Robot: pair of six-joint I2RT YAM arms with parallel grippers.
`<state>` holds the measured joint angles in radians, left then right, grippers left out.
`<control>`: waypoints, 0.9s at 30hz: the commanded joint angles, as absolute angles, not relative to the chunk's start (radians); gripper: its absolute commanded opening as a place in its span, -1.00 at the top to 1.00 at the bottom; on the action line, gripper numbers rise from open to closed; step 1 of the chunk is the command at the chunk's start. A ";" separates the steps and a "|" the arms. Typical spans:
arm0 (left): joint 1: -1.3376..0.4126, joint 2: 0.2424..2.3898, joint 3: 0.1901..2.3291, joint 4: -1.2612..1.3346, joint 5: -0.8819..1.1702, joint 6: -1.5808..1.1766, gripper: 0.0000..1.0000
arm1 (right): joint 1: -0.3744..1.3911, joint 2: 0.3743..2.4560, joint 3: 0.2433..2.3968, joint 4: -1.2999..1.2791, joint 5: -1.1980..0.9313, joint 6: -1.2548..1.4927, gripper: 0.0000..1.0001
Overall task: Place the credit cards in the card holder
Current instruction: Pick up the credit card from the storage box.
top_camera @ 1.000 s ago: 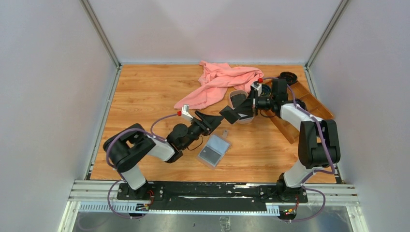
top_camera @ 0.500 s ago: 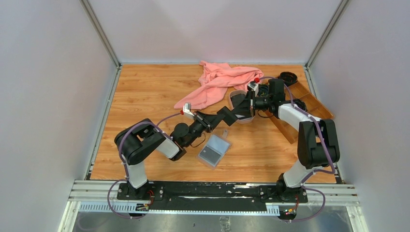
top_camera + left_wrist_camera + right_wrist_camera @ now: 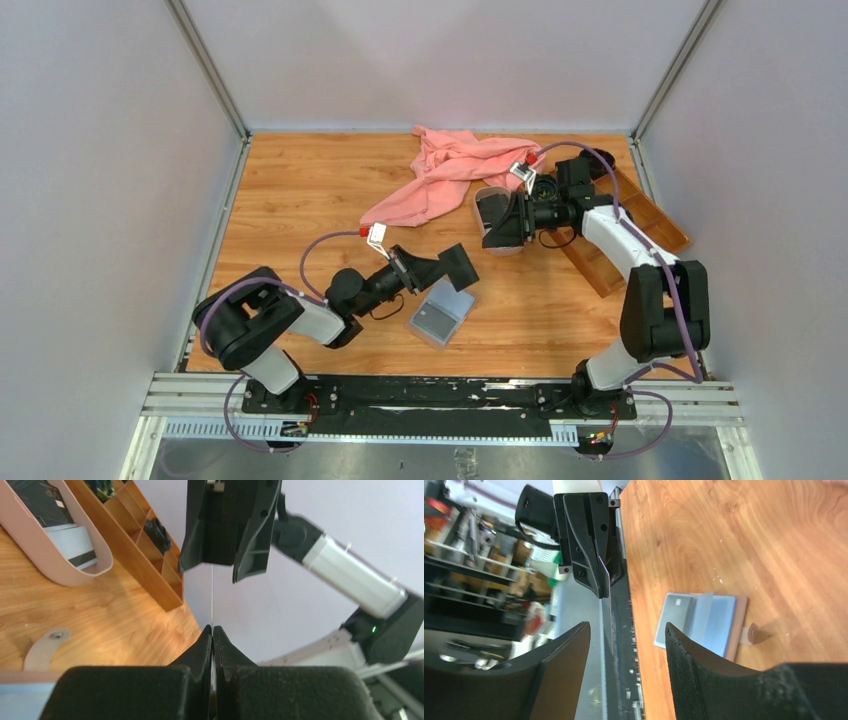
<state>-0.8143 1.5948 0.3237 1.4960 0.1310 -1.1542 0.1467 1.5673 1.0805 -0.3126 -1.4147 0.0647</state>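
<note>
L gripper [image 3: 212, 632] pinched tight on one credit card [image 3: 461, 266], edge-on, by far edge of open card holder [image 3: 441, 316] | R gripper [image 3: 627, 626] spread wide, empty, near pink tray [image 3: 55, 562] | I'd lay card flatter, line edge w/ sleeve [image 3: 702, 611] mouth, slide slow; R could pin holder.

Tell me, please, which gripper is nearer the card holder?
Left. The left gripper, holding a card, hangs just beyond the card holder; the right gripper is farther back, over the tray.
</note>
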 commanded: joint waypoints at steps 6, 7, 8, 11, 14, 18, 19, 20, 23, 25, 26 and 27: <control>-0.813 1.463 0.158 1.493 0.308 -0.867 1.00 | 0.263 1.440 1.092 -0.721 -1.410 -0.588 -0.28; -0.815 1.455 0.149 1.501 0.305 -0.868 1.00 | 0.277 1.442 1.088 -0.722 -1.411 -0.588 -0.28; -0.819 1.449 0.141 1.510 0.302 -0.869 1.00 | 0.290 1.443 1.085 -0.726 -1.406 -0.588 -0.27; -0.852 1.418 0.118 1.510 0.260 -0.844 1.00 | 0.321 1.432 1.081 -0.731 -1.358 -0.601 -0.26; -0.877 1.396 0.095 1.511 0.214 -0.827 1.00 | 0.329 1.411 1.069 -0.732 -1.333 -0.621 -0.25; -0.918 1.359 0.071 1.509 0.133 -0.783 1.00 | 0.330 1.393 1.050 -0.730 -1.348 -0.642 -0.26; -0.929 1.351 0.064 1.509 0.113 -0.770 1.00 | 0.330 1.394 1.046 -0.730 -1.363 -0.639 -0.26; -0.940 1.345 0.061 1.509 0.092 -0.758 1.00 | 0.330 1.399 1.043 -0.730 -1.380 -0.635 -0.25; -0.967 1.333 0.053 1.506 0.042 -0.733 1.00 | 0.334 1.411 1.038 -0.729 -1.420 -0.626 -0.23; -0.982 1.334 0.056 1.501 0.019 -0.718 1.00 | 0.346 1.415 1.037 -0.728 -1.422 -0.620 -0.22; -0.989 1.338 0.059 1.501 0.010 -0.713 1.00 | 0.352 1.417 1.036 -0.724 -1.423 -0.612 -0.22; -0.994 1.343 0.061 1.502 0.005 -0.711 1.00 | 0.357 1.418 1.033 -0.713 -1.423 -0.598 -0.22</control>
